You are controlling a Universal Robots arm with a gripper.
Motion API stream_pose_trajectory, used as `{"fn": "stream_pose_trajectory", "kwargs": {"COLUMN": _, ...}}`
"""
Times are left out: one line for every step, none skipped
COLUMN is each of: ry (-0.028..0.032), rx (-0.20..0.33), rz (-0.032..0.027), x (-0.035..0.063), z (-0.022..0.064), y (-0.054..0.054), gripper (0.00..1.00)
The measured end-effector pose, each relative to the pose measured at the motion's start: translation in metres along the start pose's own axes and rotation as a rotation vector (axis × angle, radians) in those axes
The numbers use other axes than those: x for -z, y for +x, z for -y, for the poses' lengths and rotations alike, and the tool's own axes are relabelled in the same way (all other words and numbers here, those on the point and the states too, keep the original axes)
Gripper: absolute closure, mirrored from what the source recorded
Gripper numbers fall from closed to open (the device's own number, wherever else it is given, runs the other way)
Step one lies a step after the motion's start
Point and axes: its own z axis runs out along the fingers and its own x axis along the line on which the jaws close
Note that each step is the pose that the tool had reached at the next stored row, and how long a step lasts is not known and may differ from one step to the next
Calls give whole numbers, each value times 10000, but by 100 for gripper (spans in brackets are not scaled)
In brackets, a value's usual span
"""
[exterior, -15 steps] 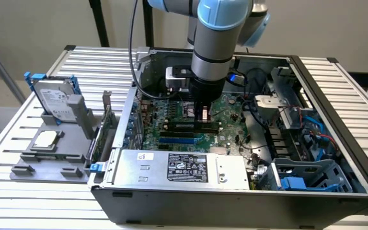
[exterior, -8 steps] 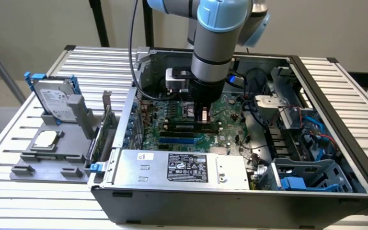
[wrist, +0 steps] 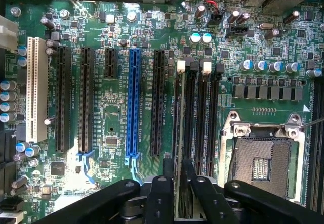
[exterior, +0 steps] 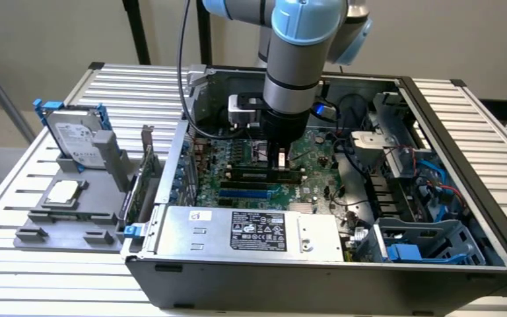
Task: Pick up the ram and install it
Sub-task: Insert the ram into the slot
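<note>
Slatted metal worktop (exterior: 465, 112) carrying an open computer case (exterior: 324, 277); end effector (wrist: 177, 183) low over motherboard (wrist: 116, 107), fingers slightly spread around upright ram (wrist: 178, 133) in its slot.

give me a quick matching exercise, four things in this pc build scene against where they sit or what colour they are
Things:
1. hard drive
2. processor chip
3. ram
4. long expansion slot

Descriptions:
A. blue, on the motherboard
B. upright in the grey stand, blue brackets
C. lying flat on the grey stand outside the case
D. in a motherboard slot, between the fingers of the gripper

Pairs: 1-B, 2-C, 3-D, 4-A
</note>
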Motion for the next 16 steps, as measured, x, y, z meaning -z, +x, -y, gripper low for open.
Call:
{"fn": "stream_pose_trajectory", "kwargs": {"ry": 1, "rx": 0, "rz": 1, "x": 3, "z": 0, "y": 0, "gripper": 78}}
{"fn": "stream_pose_trajectory", "kwargs": {"ry": 0, "rx": 0, "rz": 1, "x": 10, "z": 0, "y": 0, "gripper": 78}}
{"fn": "stream_pose_trajectory", "kwargs": {"ry": 1, "rx": 0, "rz": 1, "x": 22, "z": -1, "y": 0, "gripper": 78}}
{"fn": "stream_pose_trajectory", "kwargs": {"ry": 0, "rx": 0, "rz": 1, "x": 43, "z": -1, "y": -1, "gripper": 78}}
{"fn": "stream_pose_trajectory", "kwargs": {"ry": 0, "rx": 0, "rz": 0, "x": 75, "z": -2, "y": -1, "gripper": 78}}
{"fn": "stream_pose_trajectory", "kwargs": {"ry": 0, "rx": 1, "rz": 0, "x": 108, "z": -4, "y": -1, "gripper": 78}}
{"fn": "stream_pose_trajectory", "kwargs": {"ry": 0, "rx": 0, "rz": 0, "x": 145, "z": -7, "y": -2, "gripper": 78}}
{"fn": "stream_pose_trajectory", "kwargs": {"ry": 0, "rx": -2, "rz": 0, "x": 184, "z": -11, "y": -2, "gripper": 78}}
{"fn": "stream_pose_trajectory", "kwargs": {"ry": 0, "rx": -1, "rz": 1, "x": 220, "z": -17, "y": -3, "gripper": 78}}
{"fn": "stream_pose_trajectory", "kwargs": {"ry": 0, "rx": 0, "rz": 0, "x": 246, "z": -26, "y": -3, "gripper": 78}}
{"fn": "stream_pose_trajectory", "kwargs": {"ry": 0, "rx": 0, "rz": 0, "x": 261, "z": -37, "y": -4, "gripper": 78}}
{"fn": "stream_pose_trajectory", "kwargs": {"ry": -1, "rx": -1, "rz": -1, "x": 274, "z": -51, "y": -4, "gripper": 78}}
{"fn": "stream_pose_trajectory", "kwargs": {"ry": 0, "rx": -2, "rz": -1, "x": 282, "z": -61, "y": -4, "gripper": 78}}
{"fn": "stream_pose_trajectory", "kwargs": {"ry": 0, "rx": -4, "rz": 0, "x": 287, "z": -69, "y": -4, "gripper": 78}}
{"fn": "stream_pose_trajectory", "kwargs": {"ry": 1, "rx": -5, "rz": 2, "x": 287, "z": -73, "y": -5, "gripper": 81}}
{"fn": "stream_pose_trajectory", "kwargs": {"ry": 2, "rx": -4, "rz": 3, "x": 287, "z": -73, "y": -5, "gripper": 81}}
